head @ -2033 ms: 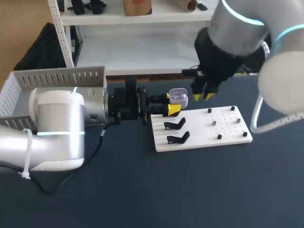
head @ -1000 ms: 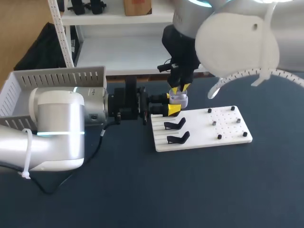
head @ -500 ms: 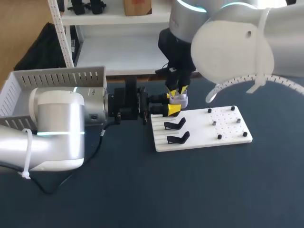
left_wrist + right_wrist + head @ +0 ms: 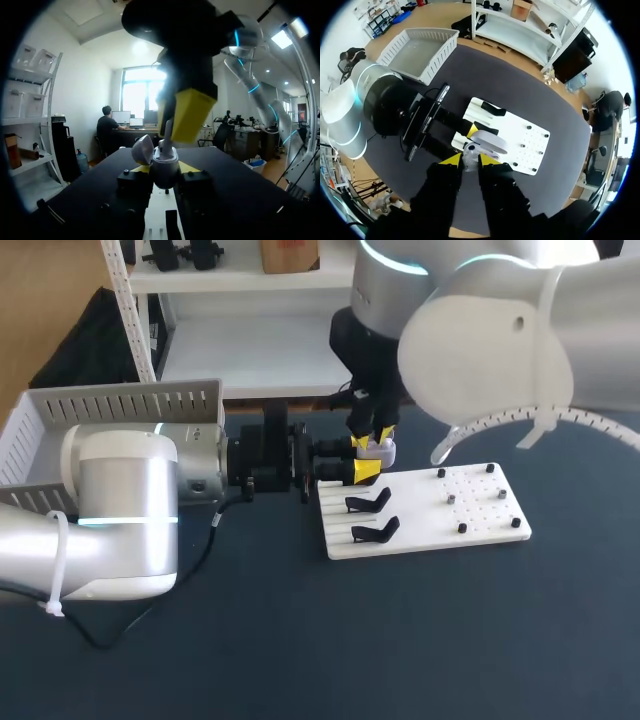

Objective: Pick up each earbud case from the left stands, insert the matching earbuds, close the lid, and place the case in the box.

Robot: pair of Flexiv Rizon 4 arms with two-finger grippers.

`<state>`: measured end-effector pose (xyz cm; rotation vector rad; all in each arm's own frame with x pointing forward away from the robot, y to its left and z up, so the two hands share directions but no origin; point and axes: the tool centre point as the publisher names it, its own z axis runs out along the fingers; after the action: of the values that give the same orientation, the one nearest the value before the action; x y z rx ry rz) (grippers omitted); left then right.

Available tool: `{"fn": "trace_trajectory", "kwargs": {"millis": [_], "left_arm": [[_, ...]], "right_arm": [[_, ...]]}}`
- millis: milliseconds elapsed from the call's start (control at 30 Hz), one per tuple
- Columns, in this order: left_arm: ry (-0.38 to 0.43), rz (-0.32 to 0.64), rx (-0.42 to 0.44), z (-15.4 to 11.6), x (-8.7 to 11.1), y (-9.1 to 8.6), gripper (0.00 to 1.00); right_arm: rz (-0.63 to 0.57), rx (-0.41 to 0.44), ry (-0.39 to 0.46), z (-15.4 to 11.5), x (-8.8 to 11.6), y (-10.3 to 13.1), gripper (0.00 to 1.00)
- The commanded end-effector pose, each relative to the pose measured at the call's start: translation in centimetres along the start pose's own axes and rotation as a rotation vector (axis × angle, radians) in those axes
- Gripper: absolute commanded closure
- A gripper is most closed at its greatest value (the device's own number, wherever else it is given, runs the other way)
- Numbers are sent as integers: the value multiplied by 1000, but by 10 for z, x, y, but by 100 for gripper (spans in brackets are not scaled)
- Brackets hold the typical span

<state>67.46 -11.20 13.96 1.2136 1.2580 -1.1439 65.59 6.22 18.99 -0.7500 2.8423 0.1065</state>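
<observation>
From the head view, the left tool (image 4: 355, 458) reaches in level from the left and is clamped on the earbud case (image 4: 379, 451). It holds the case with its lid open, just above the far left corner of the white board (image 4: 480, 523). The right tool (image 4: 372, 434) hangs straight above the case and almost touches it. Two black stands (image 4: 370, 516) sit on the board's left end, and the box (image 4: 60, 412) waits at the far left of the surface.

In the left wrist view, the case (image 4: 165, 167) sits pinched from both sides between the left tool's (image 4: 165, 171) yellow tips, its lid (image 4: 143, 149) tilted aside. The right tool (image 4: 187, 112) is directly over the case's mouth.

In the right wrist view, the right tool (image 4: 470, 160) straddles the case (image 4: 469, 149), with the lid (image 4: 490, 140) just ahead. I cannot tell whether it grips an earbud.

The step in hand looks like seating an earbud. To do it well, the left tool should keep the case steady and level. The right tool should go straight down onto the socket, stay clear of the lid, and let go only once the earbud is seated.

Two seconds earlier the right tool was over the board, well right of the case. It has since swung left and dropped onto it, while the left arm and case have not shifted.
</observation>
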Motion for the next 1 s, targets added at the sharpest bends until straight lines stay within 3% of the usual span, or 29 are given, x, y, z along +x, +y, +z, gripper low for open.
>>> {"fn": "trace_trajectory", "kwargs": {"millis": [33, 1000], "left_arm": [[-2, 2, -4, 0, 0, -1, 100], [-2, 2, -4, 0, 0, -1, 100]], "right_arm": [[0, 7, -2, 0, 1, 1, 100], [3, 20, 4, 8, -3, -3, 100]]}}
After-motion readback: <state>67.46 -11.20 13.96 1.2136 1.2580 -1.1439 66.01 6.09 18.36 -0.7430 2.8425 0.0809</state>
